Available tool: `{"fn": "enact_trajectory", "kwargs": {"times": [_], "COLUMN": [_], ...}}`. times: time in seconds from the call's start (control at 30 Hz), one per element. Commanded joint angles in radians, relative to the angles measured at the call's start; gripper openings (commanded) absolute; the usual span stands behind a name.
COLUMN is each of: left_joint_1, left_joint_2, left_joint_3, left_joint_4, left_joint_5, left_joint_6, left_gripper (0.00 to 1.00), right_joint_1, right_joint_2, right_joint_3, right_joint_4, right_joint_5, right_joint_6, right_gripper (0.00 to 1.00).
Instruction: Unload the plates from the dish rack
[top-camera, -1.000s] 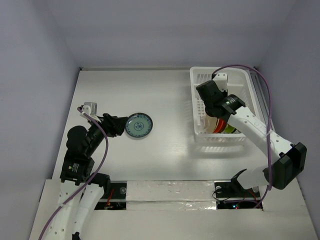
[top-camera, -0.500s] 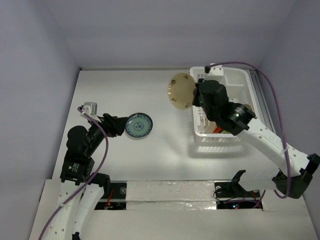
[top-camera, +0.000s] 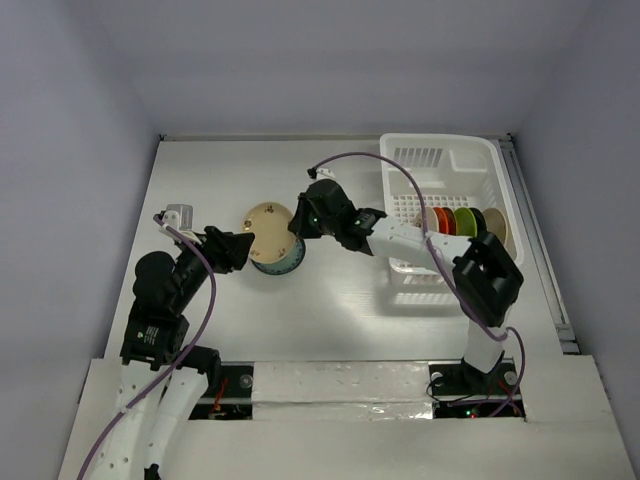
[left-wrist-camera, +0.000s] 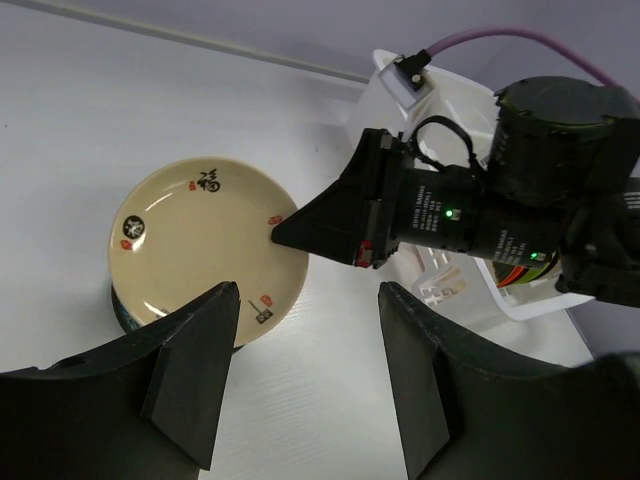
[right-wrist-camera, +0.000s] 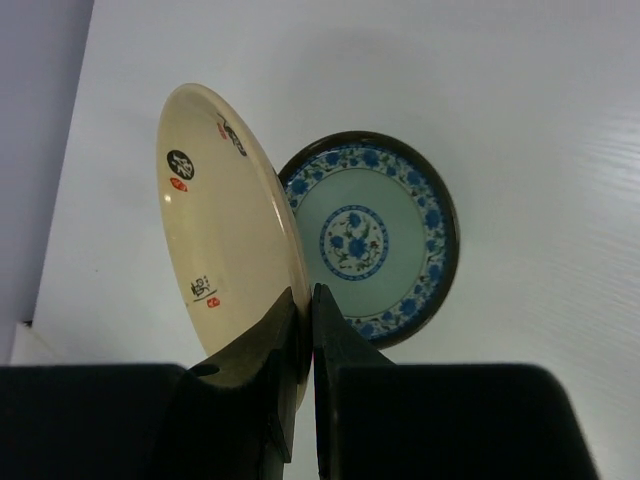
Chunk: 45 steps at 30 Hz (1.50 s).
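Observation:
My right gripper (top-camera: 296, 227) is shut on the rim of a cream plate (top-camera: 268, 225) with small motifs. It holds the plate tilted, just above a blue-patterned plate (top-camera: 284, 263) lying flat on the table. In the right wrist view the cream plate (right-wrist-camera: 215, 240) stands on edge between the fingers (right-wrist-camera: 305, 295), left of the blue plate (right-wrist-camera: 375, 240). My left gripper (top-camera: 238, 251) is open and empty beside both plates, facing the cream plate (left-wrist-camera: 200, 240). The white dish rack (top-camera: 440, 150) at the right holds red-orange (top-camera: 445, 220), lime green (top-camera: 463, 220) and dark (top-camera: 480, 222) plates on edge.
A tan plate (top-camera: 497, 228) stands at the rack's right end. The right arm stretches from the rack across the table's middle, and a purple cable (top-camera: 390, 175) loops above it. Grey walls close in the table on three sides.
My right arm lifted the cream plate out of the rack and carried it left across the table to above the blue plate. The left arm has not moved.

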Motion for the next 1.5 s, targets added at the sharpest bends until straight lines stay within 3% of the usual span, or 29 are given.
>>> {"fn": "enact_trajectory", "kwargs": {"times": [0.0, 0.17, 0.63, 0.9, 1.07, 1.1, 1.23, 1.3, 1.37, 1.4, 1.47], "left_joint_1": [-0.005, 0.005, 0.005, 0.005, 0.005, 0.005, 0.005, 0.005, 0.005, 0.005, 0.005], "left_joint_2": [-0.006, -0.006, -0.005, -0.008, -0.009, -0.011, -0.011, -0.011, -0.012, -0.014, -0.014], "left_joint_3": [-0.004, -0.004, -0.002, -0.002, -0.002, -0.002, 0.000, -0.002, -0.002, 0.000, 0.000], "left_joint_4": [0.025, 0.025, 0.024, 0.024, 0.022, 0.022, 0.024, 0.024, 0.022, 0.022, 0.024], "left_joint_5": [-0.010, -0.009, -0.012, -0.012, -0.016, -0.016, -0.013, -0.013, -0.015, -0.016, -0.016], "left_joint_6": [-0.007, -0.006, -0.007, -0.006, -0.006, -0.005, -0.006, -0.005, -0.007, -0.007, -0.007], "left_gripper": [0.54, 0.54, 0.54, 0.53, 0.53, 0.53, 0.53, 0.53, 0.53, 0.53, 0.53], "right_joint_1": [0.004, 0.004, 0.004, 0.004, 0.004, 0.004, 0.004, 0.004, 0.004, 0.004, -0.010], "right_joint_2": [0.010, 0.038, 0.096, 0.093, 0.049, 0.036, -0.043, -0.109, -0.203, -0.238, -0.316], "right_joint_3": [0.031, -0.076, -0.151, -0.173, -0.165, -0.164, -0.145, -0.151, -0.176, -0.185, -0.207], "right_joint_4": [0.188, 0.273, 0.281, 0.247, 0.166, 0.143, -0.020, -0.103, -0.166, -0.189, -0.285], "right_joint_5": [-0.074, -0.045, -0.018, -0.008, 0.047, 0.064, 0.218, 0.277, 0.355, 0.386, 0.499], "right_joint_6": [0.123, 0.192, 0.223, 0.203, 0.142, 0.126, 0.047, 0.013, -0.016, -0.025, -0.027], "right_gripper": [0.01, 0.07, 0.16, 0.55, 0.58, 0.66, 0.75, 0.74, 0.58, 0.27, 0.03]}}
